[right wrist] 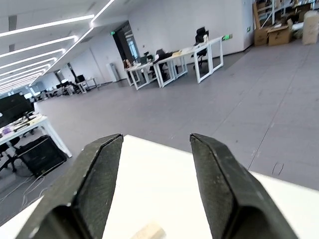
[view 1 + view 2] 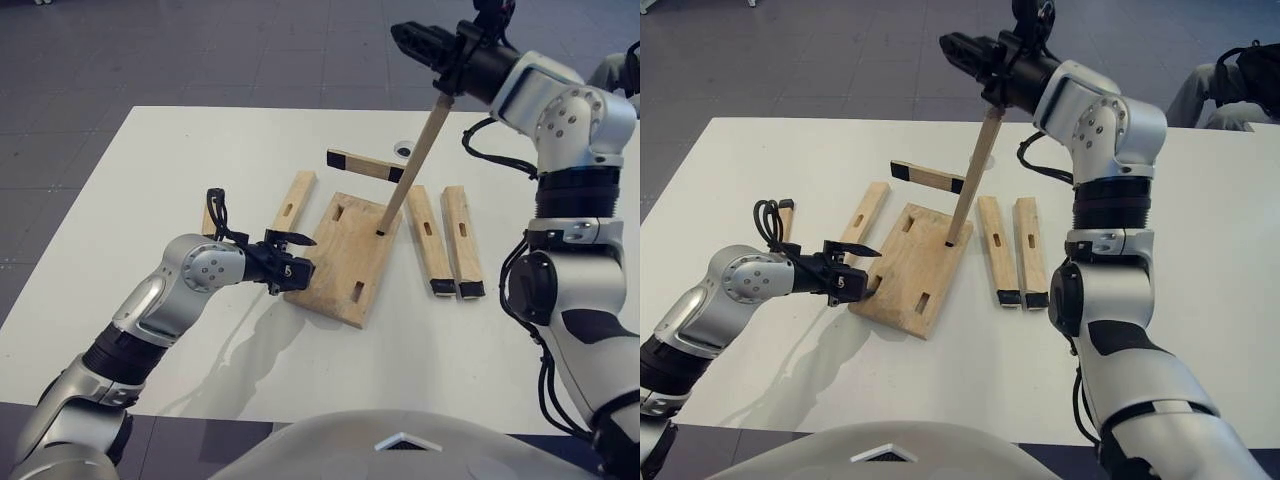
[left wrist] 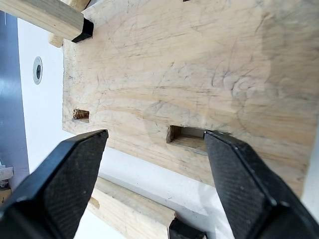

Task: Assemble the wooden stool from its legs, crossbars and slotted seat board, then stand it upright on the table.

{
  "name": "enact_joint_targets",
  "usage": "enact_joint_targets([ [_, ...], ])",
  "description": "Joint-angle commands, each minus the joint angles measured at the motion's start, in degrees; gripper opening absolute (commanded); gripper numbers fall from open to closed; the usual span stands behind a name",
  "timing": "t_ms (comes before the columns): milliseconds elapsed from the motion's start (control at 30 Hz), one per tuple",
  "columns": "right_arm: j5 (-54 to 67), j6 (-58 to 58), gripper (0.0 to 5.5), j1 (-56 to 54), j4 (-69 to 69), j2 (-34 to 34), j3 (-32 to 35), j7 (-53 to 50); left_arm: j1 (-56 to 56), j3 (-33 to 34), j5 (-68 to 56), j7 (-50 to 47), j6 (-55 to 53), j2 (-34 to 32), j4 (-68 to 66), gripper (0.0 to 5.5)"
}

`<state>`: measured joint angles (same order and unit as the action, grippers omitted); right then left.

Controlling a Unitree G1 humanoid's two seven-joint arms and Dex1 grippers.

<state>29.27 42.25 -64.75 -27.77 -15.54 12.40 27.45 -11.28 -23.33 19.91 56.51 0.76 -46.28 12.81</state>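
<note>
text: none legible | labels: none | numbers: none

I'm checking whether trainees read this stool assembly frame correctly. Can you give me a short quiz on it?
1. True or false: the left gripper is open, at an edge of the seat board.
2. Where is the black-tipped lower end of the tilted leg?
A. On the seat board, at a corner slot
B. On the bare table
C. Resting on a crossbar
3. Which gripper is up at the tilted leg's top end?

Key: 1 true; 2 A; 3 the right gripper.
</note>
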Motion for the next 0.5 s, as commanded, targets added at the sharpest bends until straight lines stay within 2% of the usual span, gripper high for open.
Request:
enact_joint_targets([
  [33,2.7,-6.6,2.48,-11.7,-0.5,-2.8,8.1,-5.8,5.4,-4.2,1.1,2.2,-0.8,-0.1,-2.3,3.59],
  [133,5.2,-3.3,2.48,-10.0,4.7,-1.3,9.3,-8.6,5.5,-4.2,1.1,2.3,-0.7,-0.3,-2.2,3.59],
  [200,6.1,3.5,2.48,0.2,10.7,3.0,4.9,-10.1,5.6,-4.1,1.1,2.3,-0.7,-0.4,-2.1,3.59],
  [267,5.2,9.0,2.48,15.9,16.5,7.5,-2.4,-11.4,5.6,-4.2,1.0,2.5,-0.7,-0.4,-1.9,3.59],
  [333,3.2,9.9,2.48,28.4,18.2,10.1,-6.4,-12.6,5.1,-4.2,0.8,3.0,-0.7,-0.5,-1.8,3.59],
  [400,2.5,8.5,2.48,32.7,17.9,11.0,-6.0,-13.6,5.1,-3.9,0.5,3.5,-0.6,-1.0,-1.5,3.59],
  [500,4.5,7.7,2.48,30.5,18.5,11.2,-2.5,-15.6,6.0,-3.9,0.4,3.4,-1.0,-1.4,-0.7,3.59],
])
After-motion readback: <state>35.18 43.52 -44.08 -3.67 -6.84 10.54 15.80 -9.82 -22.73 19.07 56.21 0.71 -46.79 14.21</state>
